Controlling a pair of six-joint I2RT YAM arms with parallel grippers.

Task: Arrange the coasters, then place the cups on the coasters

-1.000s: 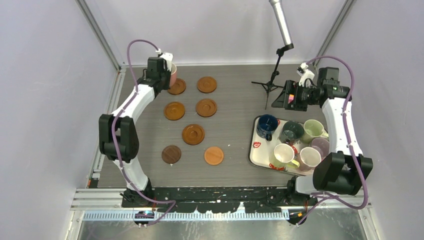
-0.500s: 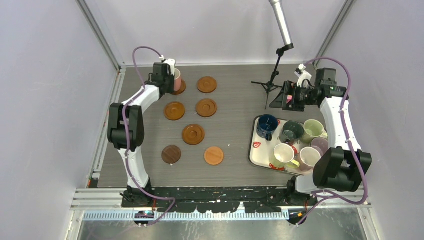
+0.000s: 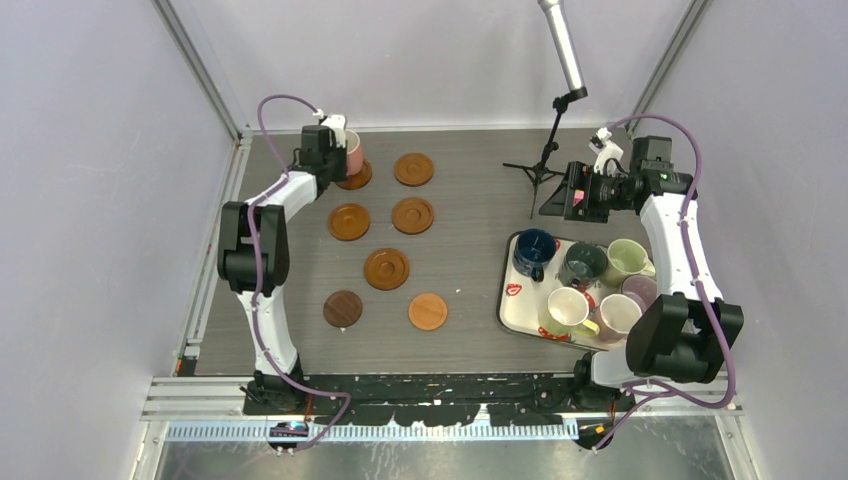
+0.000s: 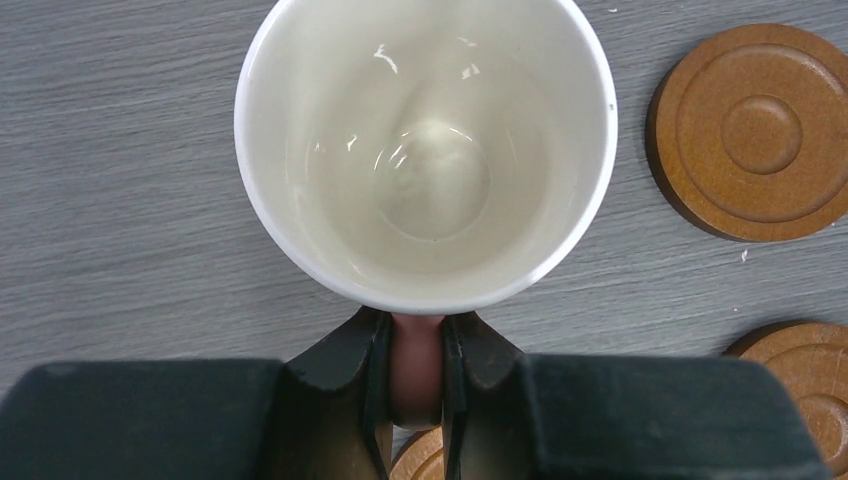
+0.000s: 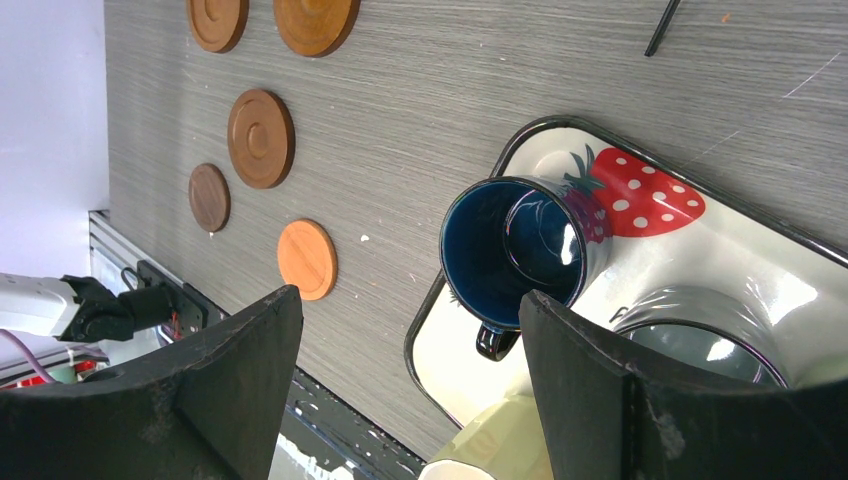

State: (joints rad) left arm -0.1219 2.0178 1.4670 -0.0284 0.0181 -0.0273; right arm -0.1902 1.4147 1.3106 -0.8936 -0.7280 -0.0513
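The left gripper (image 4: 415,345) is almost closed. Its two fingers (image 4: 350,385) are clamped on the handle (image 4: 416,365) of the pink cup (image 4: 425,150). The cup stands upright over the far-left coaster (image 3: 352,182) at the back of the bench (image 3: 470,200). I cannot tell if its bottom touches the coaster.

The right gripper (image 5: 410,385) is wide open and holds nothing. It hangs near the far edge of the tray (image 3: 512,296), with the dark blue cup (image 5: 520,250) below it.

Only the left wrist view shows the pinch on the handle. Only the top view shows seven coasters on the left half of the bench and six cups on the tray.

Compared with one second ago, the left elbow has folded inward and the cup covers more of the coaster. The right arm has hardly moved.
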